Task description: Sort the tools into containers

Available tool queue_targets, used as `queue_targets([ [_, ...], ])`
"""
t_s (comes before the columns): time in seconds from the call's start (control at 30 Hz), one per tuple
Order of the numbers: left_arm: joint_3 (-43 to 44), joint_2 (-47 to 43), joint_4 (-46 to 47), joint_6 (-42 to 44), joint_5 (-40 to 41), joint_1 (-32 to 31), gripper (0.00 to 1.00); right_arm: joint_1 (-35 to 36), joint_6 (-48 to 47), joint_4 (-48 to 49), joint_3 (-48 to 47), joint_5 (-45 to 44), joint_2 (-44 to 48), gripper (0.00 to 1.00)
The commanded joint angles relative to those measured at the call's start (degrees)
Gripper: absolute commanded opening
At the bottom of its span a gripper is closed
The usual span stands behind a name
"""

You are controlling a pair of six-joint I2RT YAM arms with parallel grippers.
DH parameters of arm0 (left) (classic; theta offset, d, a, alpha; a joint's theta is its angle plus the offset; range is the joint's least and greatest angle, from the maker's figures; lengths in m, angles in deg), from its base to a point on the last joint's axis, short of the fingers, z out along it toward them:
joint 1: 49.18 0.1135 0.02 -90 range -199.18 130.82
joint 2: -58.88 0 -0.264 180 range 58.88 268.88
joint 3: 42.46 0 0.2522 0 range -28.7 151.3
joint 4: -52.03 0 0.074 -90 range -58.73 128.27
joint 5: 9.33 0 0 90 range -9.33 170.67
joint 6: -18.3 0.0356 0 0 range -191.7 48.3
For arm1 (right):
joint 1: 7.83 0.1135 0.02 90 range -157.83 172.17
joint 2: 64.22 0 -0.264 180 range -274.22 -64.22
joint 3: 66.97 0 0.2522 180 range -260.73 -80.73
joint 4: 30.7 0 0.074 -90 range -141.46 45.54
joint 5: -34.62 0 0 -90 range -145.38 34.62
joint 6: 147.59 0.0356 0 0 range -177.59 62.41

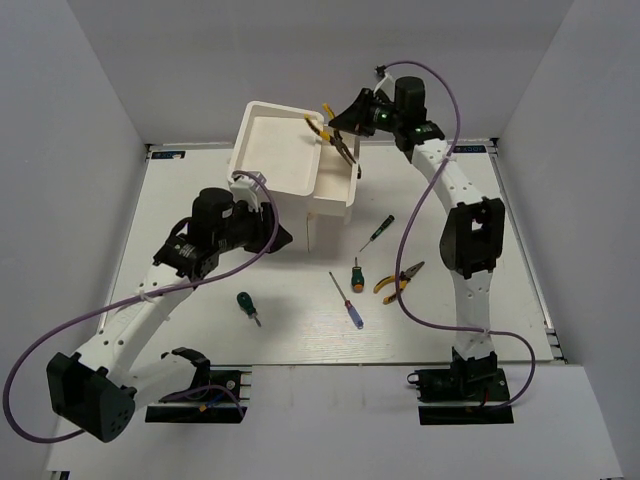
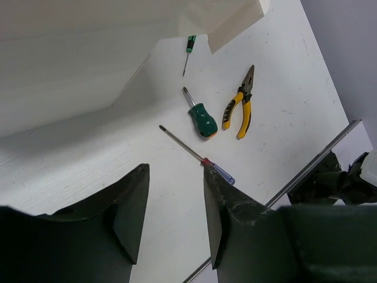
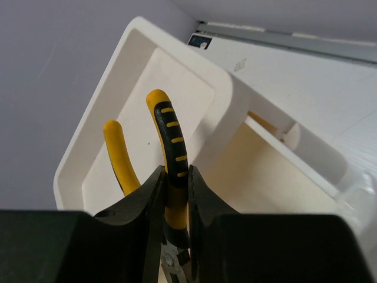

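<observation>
My right gripper (image 1: 338, 124) (image 3: 175, 172) is shut on one black-and-yellow handle of a pair of pliers (image 1: 331, 138) (image 3: 169, 138). It holds them over the right side of the pulled-out white drawer (image 1: 272, 150) (image 3: 100, 138) on top of the cabinet (image 1: 330, 205). My left gripper (image 1: 277, 236) (image 2: 175, 170) stands open and empty beside the cabinet's left front. On the table lie a second pair of pliers (image 1: 398, 281) (image 2: 240, 106), a stubby green screwdriver (image 1: 356, 274) (image 2: 200, 116), a blue-handled screwdriver (image 1: 349, 302) (image 2: 200, 158), a thin dark screwdriver (image 1: 377, 231) (image 2: 188, 50) and another green stubby one (image 1: 247, 306).
White walls close in the table on the left, right and back. The near table edge (image 2: 321, 162) runs in front of the loose tools. A purple cable (image 1: 420, 215) loops beside the right arm.
</observation>
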Motion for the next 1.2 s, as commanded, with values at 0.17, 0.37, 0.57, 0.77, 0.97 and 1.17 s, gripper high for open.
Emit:
queue_targets([
  [0.17,4.8,3.3,0.6,-0.9,2.6,-3.6,0.54,1.3,5.4,9.1,4.8,7.0,4.6,0.0],
  [0.37,6.7,7.3,1.3,-0.3,3.2,-6.2,0.54,1.0,9.3,10.4,3.3,4.6,5.0,0.0],
  [0.57,7.2,7.9,1.9,-0.3,4.5,-8.6,0.54,1.3,14.7,11.9,2.9,3.5,5.8,0.0],
  [0.77,7.2,7.9,1.9,-0.3,6.2,-9.9,0.54,1.6,17.0,14.2,5.5,3.6,7.0,0.0],
  [0.97,6.2,7.9,3.0,-0.9,6.2,-10.9,0.55,0.6,20.2,22.7,17.7,4.8,11.4,0.0],
  [1.17,6.2,7.9,3.5,-1.4,6.8,-11.5,0.55,1.3,19.8,25.8,21.0,5.8,12.0,0.0],
])
